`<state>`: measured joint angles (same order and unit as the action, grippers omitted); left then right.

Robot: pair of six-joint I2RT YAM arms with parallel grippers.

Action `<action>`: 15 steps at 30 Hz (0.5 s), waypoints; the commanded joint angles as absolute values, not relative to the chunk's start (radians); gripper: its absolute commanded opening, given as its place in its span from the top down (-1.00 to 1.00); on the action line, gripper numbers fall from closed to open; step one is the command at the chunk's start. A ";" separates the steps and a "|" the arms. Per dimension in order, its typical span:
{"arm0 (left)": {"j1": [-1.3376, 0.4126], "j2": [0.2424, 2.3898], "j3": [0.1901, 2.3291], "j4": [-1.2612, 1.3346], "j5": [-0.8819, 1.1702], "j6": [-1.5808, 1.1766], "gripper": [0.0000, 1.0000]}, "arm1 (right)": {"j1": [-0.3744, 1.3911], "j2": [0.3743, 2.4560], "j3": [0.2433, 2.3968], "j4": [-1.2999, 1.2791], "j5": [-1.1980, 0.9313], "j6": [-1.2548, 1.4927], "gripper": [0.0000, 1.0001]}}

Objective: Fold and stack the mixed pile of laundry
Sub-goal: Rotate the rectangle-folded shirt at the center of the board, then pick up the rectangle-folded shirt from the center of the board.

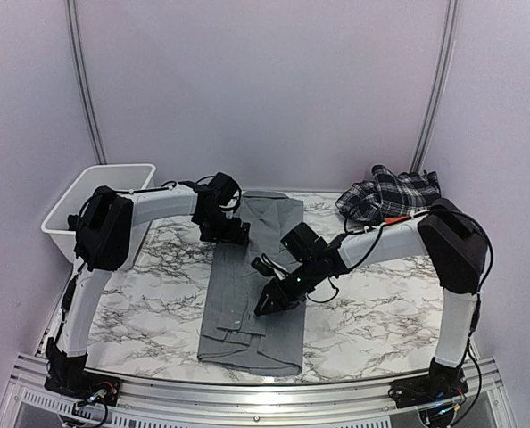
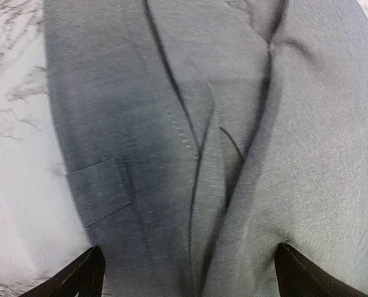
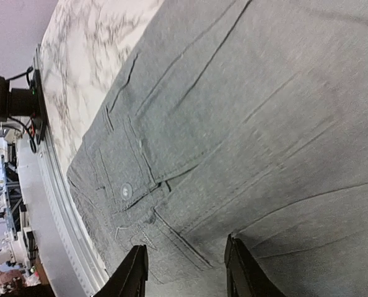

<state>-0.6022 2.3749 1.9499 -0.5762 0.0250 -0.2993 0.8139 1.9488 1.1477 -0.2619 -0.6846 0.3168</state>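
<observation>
A grey long-sleeved shirt lies flat and lengthwise in the middle of the marble table [image 1: 372,312], hem toward the near edge. My left gripper [image 1: 233,234] hovers over its far end, open wide, with seams and folds of the grey cloth [image 2: 190,154] beneath it and nothing between its fingers [image 2: 88,272]. My right gripper [image 1: 270,303] sits low over the shirt's middle, its jaws open to a narrower gap. A buttoned sleeve cuff shows just ahead of its fingertips [image 3: 136,263]. A black-and-white plaid piece [image 1: 392,194] lies bunched at the back right.
A white plastic basket [image 1: 94,198] stands at the table's left edge, behind the left arm. Lavender walls enclose the back and sides. A metal rail [image 1: 247,392] runs along the near edge.
</observation>
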 commanded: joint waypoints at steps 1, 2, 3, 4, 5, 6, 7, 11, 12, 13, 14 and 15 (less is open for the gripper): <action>-0.554 2.352 2.034 -0.647 0.016 -0.253 -0.98 | 0.718 1.948 1.286 -0.339 -0.626 0.241 0.21; -0.554 2.312 2.031 -0.647 0.005 -0.243 -0.98 | 0.696 1.938 1.308 -0.354 -0.627 0.228 0.18; -0.551 2.291 2.028 -0.646 0.005 -0.239 -0.98 | 0.682 1.928 1.331 -0.369 -0.635 0.215 0.12; -0.543 2.252 2.025 -0.646 0.004 -0.239 -0.98 | 0.678 1.915 1.355 -0.383 -0.654 0.203 0.08; -0.538 2.219 2.026 -0.646 0.016 -0.241 -0.98 | 0.677 1.901 1.386 -0.392 -0.677 0.194 0.05; -0.531 2.187 2.025 -0.645 0.039 -0.249 -0.98 | 0.677 1.878 1.413 -0.392 -0.690 0.196 0.01; -0.523 2.154 2.024 -0.646 0.049 -0.261 -0.98 | 0.678 1.850 1.432 -0.383 -0.695 0.202 -0.04; -0.517 1.965 1.948 -0.633 0.019 -0.283 -0.98 | 0.677 1.702 1.502 -0.393 -0.593 0.175 -0.28; -0.518 1.908 1.905 -0.614 0.007 -0.285 -0.98 | 0.678 1.661 1.518 -0.411 -0.545 0.156 -0.38; -0.517 1.843 1.853 -0.595 0.005 -0.285 -0.98 | 0.679 1.620 1.524 -0.422 -0.503 0.142 -0.60; -0.517 1.781 1.795 -0.569 0.005 -0.293 -0.98 | 0.677 1.573 1.519 -0.422 -0.465 0.133 -0.82; -0.517 1.713 1.727 -0.520 -0.018 -0.314 -0.98 | 0.674 1.528 1.502 -0.405 -0.430 0.142 -0.95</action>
<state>-0.5224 1.9301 1.8854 -0.5980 0.0208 -0.2787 0.6720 1.6936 1.4647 -0.3943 -0.5785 0.1902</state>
